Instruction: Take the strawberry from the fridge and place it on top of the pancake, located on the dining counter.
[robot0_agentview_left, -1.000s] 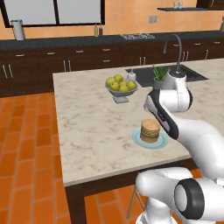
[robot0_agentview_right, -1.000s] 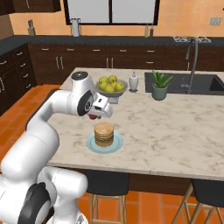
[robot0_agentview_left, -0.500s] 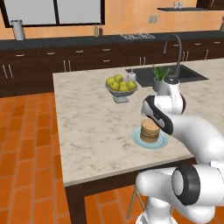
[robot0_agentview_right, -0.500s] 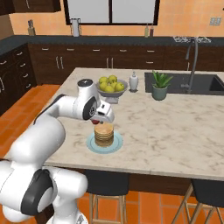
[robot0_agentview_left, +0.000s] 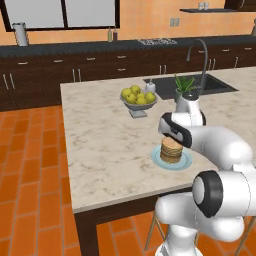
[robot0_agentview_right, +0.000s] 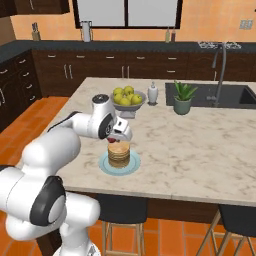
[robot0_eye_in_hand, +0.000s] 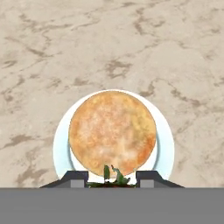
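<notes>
Pincer (robot0_eye_in_hand: 112, 178) closed on strawberry (robot0_eye_in_hand: 113, 175), poised just above pancake (robot0_eye_in_hand: 112, 132), blue plate (robot0_eye_in_hand: 165, 148), marbled desk (robot0_eye_in_hand: 131, 43)

The scene is evenly and brightly lit, with no single light source to be made out. No visible shadows are cast on the dining counter (robot0_agentview_left: 105, 145) close under the pancake (robot0_agentview_right: 119, 154) plate or the fruit bowl (robot0_agentview_right: 126, 98) behind the pancake. A mild sheen is seen on the white arm beside the pancake, without harsh glare. Both base views are slightly soft and coarse, with fine detail lost on the far wall cabinets beyond the pancake. In the hand view the pancake is rendered somewhat blurred, and the marbling around it is smeared. No edge distortion is noticeable.
</notes>
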